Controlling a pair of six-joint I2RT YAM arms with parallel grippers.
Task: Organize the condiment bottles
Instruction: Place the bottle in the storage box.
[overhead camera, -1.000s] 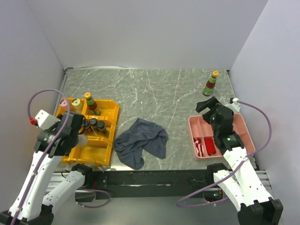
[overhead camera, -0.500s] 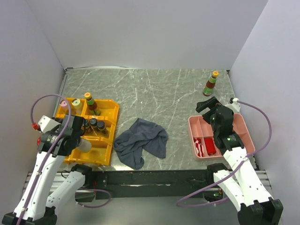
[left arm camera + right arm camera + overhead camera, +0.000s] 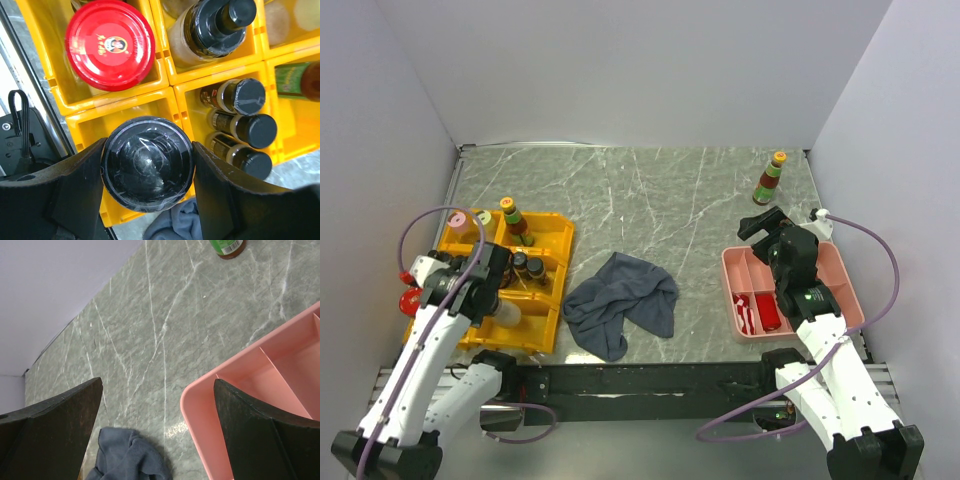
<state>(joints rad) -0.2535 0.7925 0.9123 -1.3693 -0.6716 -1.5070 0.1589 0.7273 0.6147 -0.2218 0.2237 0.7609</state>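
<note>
My left gripper [image 3: 148, 172] is shut on a wide black-capped jar [image 3: 146, 159], held above the near compartment of the yellow tray [image 3: 165, 102]. In that tray stand a red-capped jar [image 3: 110, 45], a tall black-capped bottle [image 3: 220, 25] and three small black-capped bottles [image 3: 249, 131]. From above, my left gripper [image 3: 492, 290] is over the tray's near left part. A green-labelled bottle [image 3: 512, 218] and a pink-capped jar [image 3: 482, 218] stand in the far compartments. An orange-capped sauce bottle [image 3: 770, 178] stands alone at the far right. My right gripper [image 3: 767, 222] is open and holds nothing.
A dark grey cloth [image 3: 620, 300] lies crumpled between the trays. The pink tray [image 3: 840, 270] sits at the near right with a red item [image 3: 768, 312] in it. In the right wrist view its corner [image 3: 240, 390] is below my right gripper [image 3: 157, 425].
My left arm has moved down, lowering the black-capped jar over the tray's near compartment. The right arm has not moved.
</note>
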